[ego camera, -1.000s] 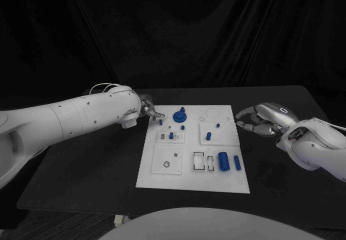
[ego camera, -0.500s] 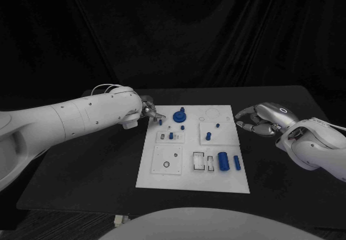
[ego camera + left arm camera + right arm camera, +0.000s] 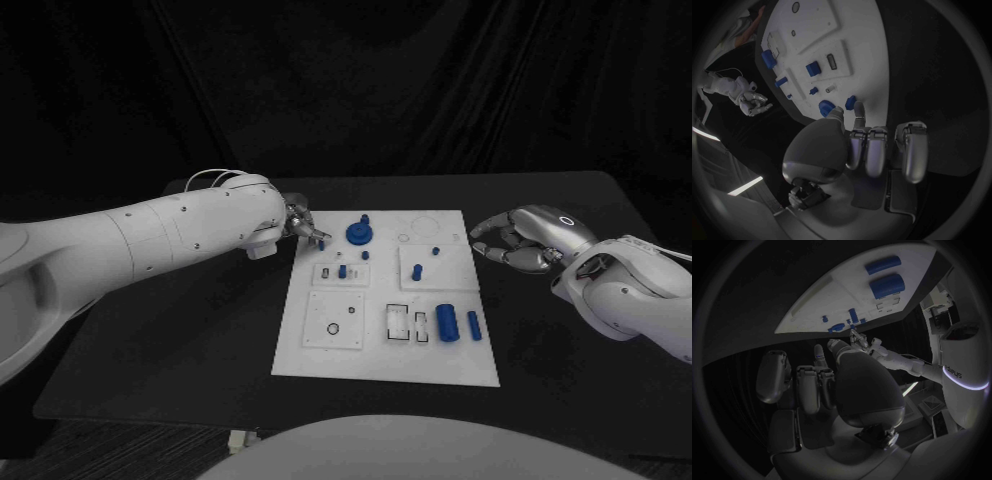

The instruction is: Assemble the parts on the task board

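The white task board [image 3: 378,352] lies in the middle of the black table. My left hand [image 3: 300,224] hovers at its far left corner, and its fingertips are just over a small blue peg [image 3: 319,241] on the board. In the left wrist view the peg [image 3: 858,106] stands between thumb and finger, next to a blue gear [image 3: 826,107]. The gear [image 3: 358,236] sits on the board close to that hand. A thick blue cylinder [image 3: 447,322] and a thin blue pin [image 3: 473,323] lie near the board's right edge. My right hand [image 3: 516,240] hangs off the board's right side, fingers curled in on nothing.
Several small blue pieces [image 3: 417,271] stand in the board's middle rows. Square and slotted recesses [image 3: 335,328] mark its near half. Bare black table surrounds the board [image 3: 848,295] on every side.
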`<action>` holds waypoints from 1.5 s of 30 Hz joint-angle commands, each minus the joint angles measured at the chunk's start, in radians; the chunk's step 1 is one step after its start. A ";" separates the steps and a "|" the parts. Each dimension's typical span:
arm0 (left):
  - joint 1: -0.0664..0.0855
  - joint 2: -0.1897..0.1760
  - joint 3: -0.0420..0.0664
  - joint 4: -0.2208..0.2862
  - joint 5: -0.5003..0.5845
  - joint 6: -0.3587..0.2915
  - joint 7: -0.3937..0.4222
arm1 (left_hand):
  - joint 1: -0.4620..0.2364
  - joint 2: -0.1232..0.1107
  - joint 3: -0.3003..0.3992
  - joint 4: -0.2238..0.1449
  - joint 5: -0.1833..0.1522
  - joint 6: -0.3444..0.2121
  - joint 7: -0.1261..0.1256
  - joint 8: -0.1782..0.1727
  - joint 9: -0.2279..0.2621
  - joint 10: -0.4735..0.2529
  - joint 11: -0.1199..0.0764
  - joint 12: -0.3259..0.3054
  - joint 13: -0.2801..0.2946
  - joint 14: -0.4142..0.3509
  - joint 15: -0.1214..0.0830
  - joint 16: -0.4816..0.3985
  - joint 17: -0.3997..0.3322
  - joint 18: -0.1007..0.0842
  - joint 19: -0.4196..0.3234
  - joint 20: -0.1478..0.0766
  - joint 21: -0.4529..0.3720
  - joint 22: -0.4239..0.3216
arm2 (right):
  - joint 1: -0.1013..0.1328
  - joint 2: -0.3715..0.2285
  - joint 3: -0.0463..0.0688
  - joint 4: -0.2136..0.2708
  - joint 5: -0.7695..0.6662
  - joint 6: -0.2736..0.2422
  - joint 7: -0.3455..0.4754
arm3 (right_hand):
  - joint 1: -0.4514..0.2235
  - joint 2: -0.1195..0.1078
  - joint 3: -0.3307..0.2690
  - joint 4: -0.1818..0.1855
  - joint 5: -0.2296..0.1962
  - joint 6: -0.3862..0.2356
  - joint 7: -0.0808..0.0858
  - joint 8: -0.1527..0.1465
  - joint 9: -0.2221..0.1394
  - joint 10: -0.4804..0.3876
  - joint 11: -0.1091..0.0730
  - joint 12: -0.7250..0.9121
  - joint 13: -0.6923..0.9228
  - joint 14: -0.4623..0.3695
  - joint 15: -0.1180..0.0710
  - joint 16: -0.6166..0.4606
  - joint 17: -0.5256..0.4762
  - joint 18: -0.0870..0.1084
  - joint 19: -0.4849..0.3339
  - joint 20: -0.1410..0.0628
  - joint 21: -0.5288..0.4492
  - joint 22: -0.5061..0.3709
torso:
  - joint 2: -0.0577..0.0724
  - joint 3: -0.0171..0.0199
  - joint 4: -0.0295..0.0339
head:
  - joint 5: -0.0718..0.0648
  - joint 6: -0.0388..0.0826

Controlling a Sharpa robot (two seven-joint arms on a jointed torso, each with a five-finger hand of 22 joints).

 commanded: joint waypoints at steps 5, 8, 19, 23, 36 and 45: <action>-0.002 0.005 0.001 -0.002 0.000 0.021 0.009 | 0.021 -0.001 0.005 -0.007 0.023 0.007 -0.003 -0.007 -0.004 0.102 0.000 0.003 0.263 0.106 0.001 0.003 0.263 0.000 0.046 0.003 -0.006 0.225 | -0.002 0.000 0.001 0.000 -0.002 0.001 -0.006 | 0.001 -0.004 0.006 -0.002 0.006 0.005 -0.002 0.003 -0.001 0.106 0.007 0.003 0.263 0.093 0.003 0.000 0.224 0.012 -0.003 0.000 0.001 0.160 | 0.000 -0.0007 0.0004 | 0.000 0.000; -0.003 0.006 0.001 -0.003 0.000 0.023 0.010 | 0.024 0.000 0.007 -0.008 0.029 0.008 -0.003 -0.008 -0.005 0.102 0.000 0.003 0.263 0.106 0.001 0.003 0.263 0.000 0.045 0.003 -0.007 0.224 | -0.002 0.001 0.001 0.000 -0.002 0.002 -0.006 | 0.001 -0.004 0.006 -0.002 0.006 0.005 -0.002 0.003 -0.001 0.106 0.007 0.003 0.263 0.093 0.003 0.000 0.224 0.012 -0.003 0.000 0.001 0.160 | 0.000 -0.0008 0.0004 | 0.000 0.000; -0.004 0.009 0.001 -0.006 0.000 0.028 0.013 | 0.046 -0.003 0.025 -0.014 0.093 0.010 -0.004 -0.020 -0.010 0.102 -0.001 0.003 0.263 0.106 0.000 0.003 0.263 0.001 0.042 0.002 -0.011 0.223 | -0.002 0.000 0.001 -0.001 -0.002 0.004 -0.009 | 0.001 -0.005 0.007 -0.003 0.006 0.005 -0.002 0.003 -0.002 0.106 0.007 0.003 0.263 0.093 0.003 -0.001 0.223 0.012 -0.003 0.000 -0.001 0.159 | 0.000 -0.0011 0.0003 | 0.001 0.000; -0.004 0.009 0.001 -0.007 0.000 0.029 0.013 | 0.056 -0.005 0.035 -0.018 0.110 0.010 -0.006 -0.023 -0.011 0.102 -0.002 0.003 0.263 0.106 0.000 0.003 0.263 0.001 0.041 0.002 -0.012 0.223 | -0.002 0.000 0.001 -0.001 -0.002 0.005 -0.009 | 0.001 -0.005 0.007 -0.003 0.006 0.005 -0.002 0.003 -0.002 0.106 0.007 0.003 0.263 0.093 0.003 -0.001 0.223 0.012 -0.003 0.000 -0.001 0.159 | 0.000 -0.0008 0.0004 | 0.000 0.000; -0.005 0.014 0.001 -0.012 0.001 0.039 0.017 | 0.082 -0.021 0.101 -0.026 0.146 0.009 -0.006 -0.036 -0.013 0.102 -0.003 0.003 0.263 0.106 -0.001 0.003 0.263 0.003 0.036 0.001 -0.020 0.220 | -0.002 0.000 0.001 0.000 -0.002 0.007 -0.012 | 0.001 -0.005 0.007 -0.003 0.006 0.005 -0.002 0.003 -0.002 0.106 0.007 0.003 0.263 0.093 0.003 -0.001 0.223 0.012 -0.003 0.000 -0.001 0.159 | 0.000 -0.0006 0.0007 | -0.001 0.000; -0.007 0.013 0.001 -0.016 0.001 0.047 0.019 | 0.088 -0.045 0.158 -0.030 0.211 0.008 -0.006 -0.040 -0.010 0.102 -0.004 0.003 0.263 0.106 -0.001 0.003 0.263 0.003 0.036 0.000 -0.020 0.220 | -0.002 -0.001 0.001 0.001 -0.002 0.007 -0.012 | 0.001 -0.004 0.008 -0.003 0.007 0.006 -0.002 0.003 -0.002 0.106 0.007 0.003 0.263 0.093 0.004 -0.002 0.223 0.012 -0.004 0.000 -0.003 0.159 | 0.000 -0.0008 0.0004 | -0.001 0.000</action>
